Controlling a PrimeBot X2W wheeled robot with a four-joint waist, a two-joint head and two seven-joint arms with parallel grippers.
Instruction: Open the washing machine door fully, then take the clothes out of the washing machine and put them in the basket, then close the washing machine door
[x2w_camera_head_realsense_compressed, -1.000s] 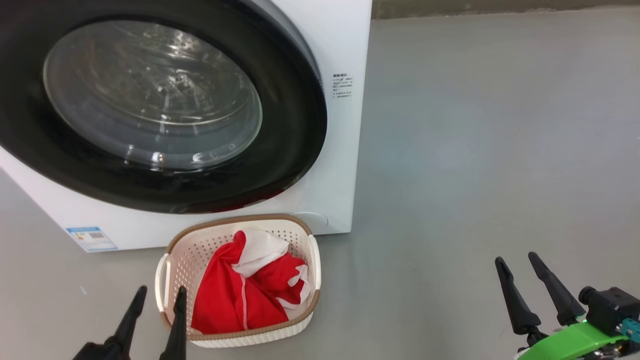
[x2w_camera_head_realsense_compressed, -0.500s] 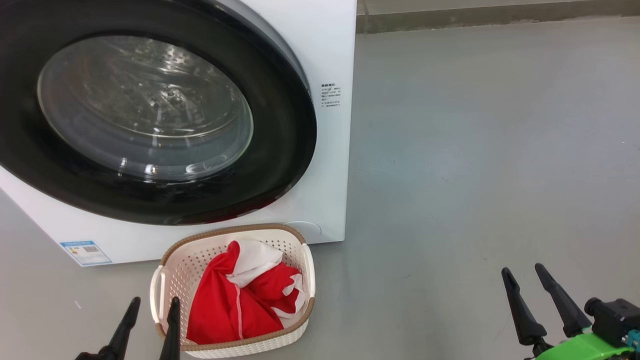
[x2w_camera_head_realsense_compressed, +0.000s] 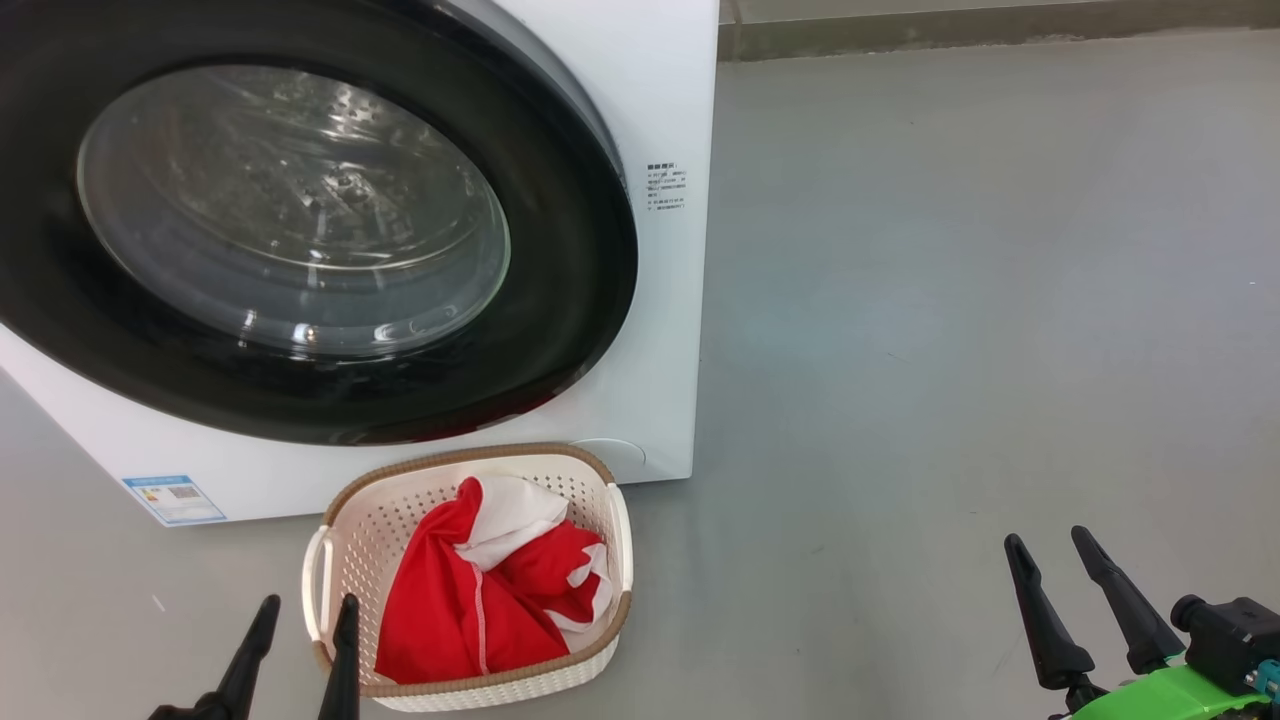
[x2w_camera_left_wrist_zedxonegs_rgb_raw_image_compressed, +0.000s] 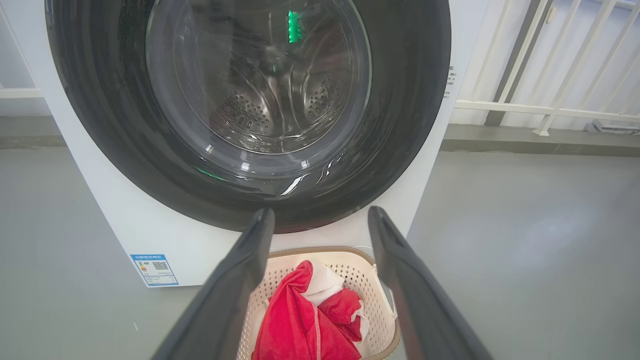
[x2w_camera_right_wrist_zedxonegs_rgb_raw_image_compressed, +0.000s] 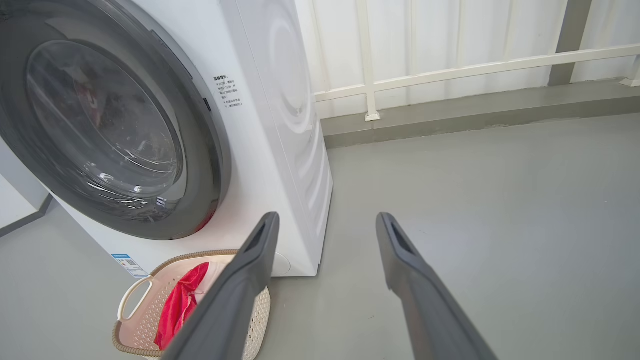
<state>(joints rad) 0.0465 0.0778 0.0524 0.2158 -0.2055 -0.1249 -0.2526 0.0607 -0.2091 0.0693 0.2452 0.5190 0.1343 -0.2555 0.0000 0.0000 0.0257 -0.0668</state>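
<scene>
Head view is showing my left gripper (x2w_camera_head_realsense_compressed: 309, 603) at the lower left, and I am holding its two dark fingers spread apart with nothing between them. My right gripper (x2w_camera_head_realsense_compressed: 1047, 538) is sitting at the lower right, likewise parted and empty, over bare grey floor (x2w_camera_head_realsense_compressed: 950, 300) and well apart from everything else.

Just beside my left gripper, the basket (x2w_camera_head_realsense_compressed: 470, 453) is standing on the floor, and one of my fingers is overlapping its left handle in that view. Whether it is touching the plastic, I cannot tell. The clothes (x2w_camera_head_realsense_compressed: 450, 610) are lying inside the basket, a red heap with a white panel folded across the top.

In the left wrist view, my left gripper (x2w_camera_left_wrist_zedxonegs_rgb_raw_image_compressed: 321, 212) is pointing over the basket (x2w_camera_left_wrist_zedxonegs_rgb_raw_image_compressed: 350, 252) toward the machine.

Directly behind the basket, the washing machine (x2w_camera_head_realsense_compressed: 660, 100) is standing with the washing machine door (x2w_camera_head_realsense_compressed: 585, 250) lying flat against its front. The steel drum is showing through the glass, and a blue label (x2w_camera_head_realsense_compressed: 175, 498) is sitting at the base.

In the right wrist view, my right gripper (x2w_camera_right_wrist_zedxonegs_rgb_raw_image_compressed: 327, 216) is pointing past the machine's corner toward a white railing (x2w_camera_right_wrist_zedxonegs_rgb_raw_image_compressed: 450, 72).
</scene>
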